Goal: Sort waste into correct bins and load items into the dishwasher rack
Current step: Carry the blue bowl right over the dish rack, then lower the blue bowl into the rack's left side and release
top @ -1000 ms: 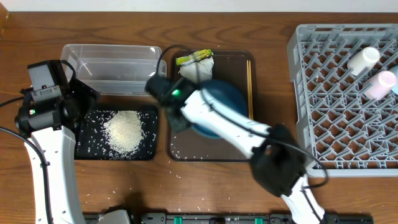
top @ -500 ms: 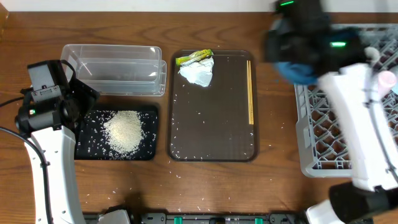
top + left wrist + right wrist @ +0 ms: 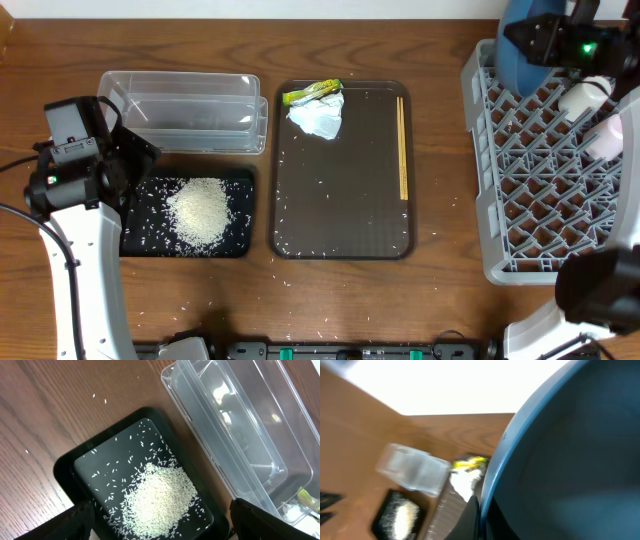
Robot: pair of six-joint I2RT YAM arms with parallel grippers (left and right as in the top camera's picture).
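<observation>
Right jaws clamped on dark-blue bowl (image 3: 515, 60) over rack (image 3: 478, 150) corner, left jaws apart near black tray (image 3: 135, 245)

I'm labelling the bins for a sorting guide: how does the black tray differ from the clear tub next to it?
The black tray is opaque and dark; the clear tub is see-through plastic. The black tray is shallow, while the clear tub has taller walls. The black tray holds a pile of rice with scattered grains; no rice shows in the clear tub. Both are rectangular, similar in footprint, and lie side by side.
</observation>
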